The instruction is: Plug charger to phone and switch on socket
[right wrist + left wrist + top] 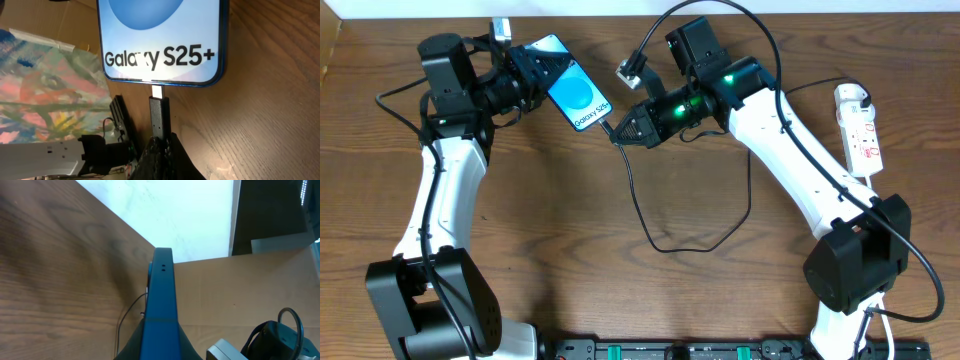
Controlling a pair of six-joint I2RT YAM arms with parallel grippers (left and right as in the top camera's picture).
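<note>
My left gripper [542, 72] is shut on the phone [576, 95] and holds it tilted above the table; its lit screen shows a blue blob and "Galaxy S25+". In the left wrist view the phone's blue edge [161, 300] runs up between the fingers. My right gripper [623, 128] is shut on the charger's black connector [159, 117], whose metal tip [157, 92] meets the phone's bottom edge [165, 82]. The black charger cable [665, 243] loops over the table. The white socket strip [858, 128] lies at the far right.
The silver plug [629, 68] of the charger hangs by the right arm's wrist. A wall edge runs along the table's back. The right arm's base [855, 265] stands at the front right, the left arm's base [430, 305] at the front left.
</note>
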